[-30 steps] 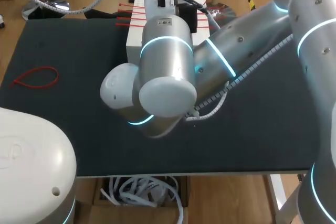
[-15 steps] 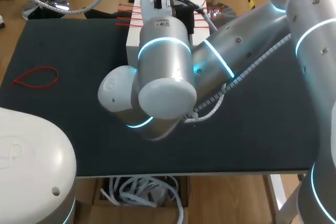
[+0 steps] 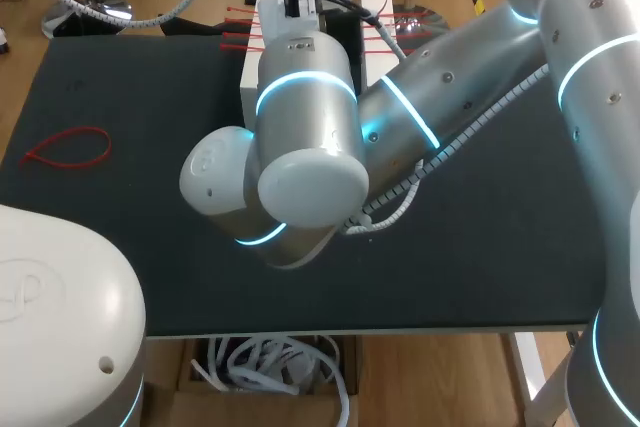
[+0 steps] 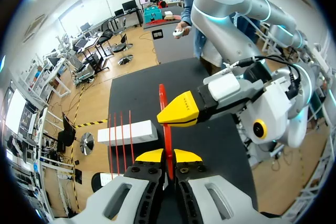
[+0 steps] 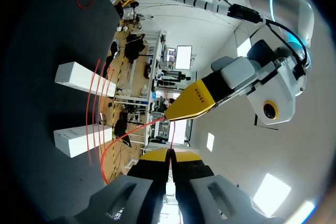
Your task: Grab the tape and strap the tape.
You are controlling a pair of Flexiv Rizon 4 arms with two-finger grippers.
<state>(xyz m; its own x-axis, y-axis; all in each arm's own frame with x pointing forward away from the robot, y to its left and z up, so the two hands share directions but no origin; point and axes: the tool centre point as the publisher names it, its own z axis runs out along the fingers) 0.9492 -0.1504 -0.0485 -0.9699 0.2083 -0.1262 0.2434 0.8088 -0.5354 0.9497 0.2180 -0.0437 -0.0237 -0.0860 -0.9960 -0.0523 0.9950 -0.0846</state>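
Our left claw [image 4: 168,156] is closed down on the red tape [image 4: 167,140]. Both yellow tips press the strip from either side with almost no gap, and the strip stands upright ahead of them. Our right claw [image 5: 169,157] is likewise pinched nearly together, with a thin run of the same tape caught between its tips. In each wrist view the other arm's yellow tip meets the strip just ahead of the claw, so the tape is held off the worktop [image 3: 120,247] between the two. From the right wrist, a longer part of it bows away beside the claw.

In the head view our right arm [image 3: 400,117] comes in from 3 o'clock and reaches to 12 o'clock, above the white blocks [image 3: 252,72]. Beyond it, our left claw's yellow tip and part of the held tape show at the top edge. Spare red strips [image 3: 238,32] lie side by side across the blocks. A red loop [image 3: 65,147] rests flat on the worktop at about 9 o'clock, well apart from the blocks.
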